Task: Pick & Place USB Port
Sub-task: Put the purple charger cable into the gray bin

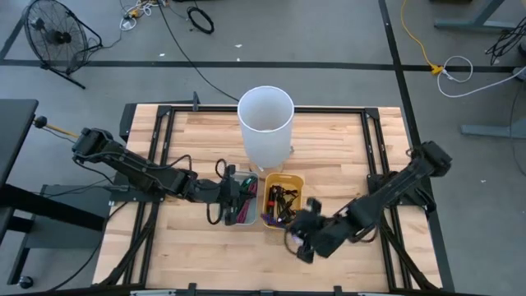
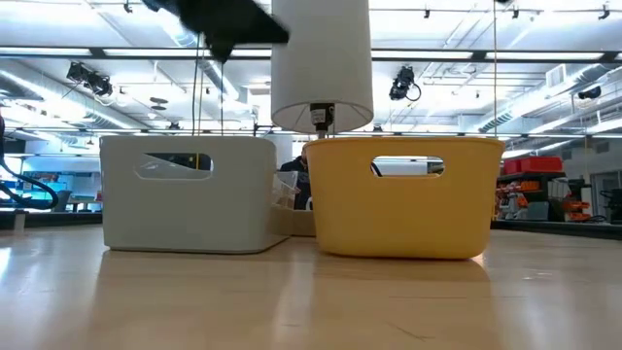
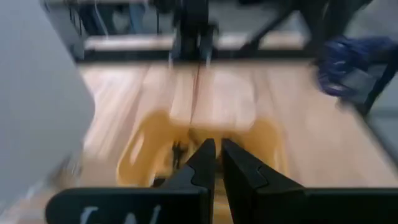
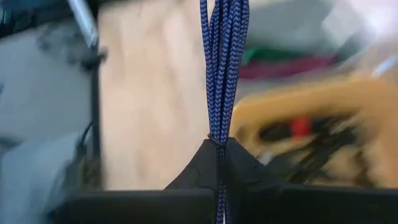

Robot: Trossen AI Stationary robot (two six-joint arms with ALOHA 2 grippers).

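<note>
Wooden surface [image 1: 329, 148] is carrying both bins; my right tool [image 4: 217, 146] is pinching the blue braided cable [image 4: 222, 68], my left tool [image 3: 214, 152] is clenched empty. Dangling slack risks snagging the yellow bin [image 1: 283, 197].

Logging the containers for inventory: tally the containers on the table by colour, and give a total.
White: 0
Grey: 1, the grey bin
Yellow: 1, the yellow bin
Total: 2
</note>
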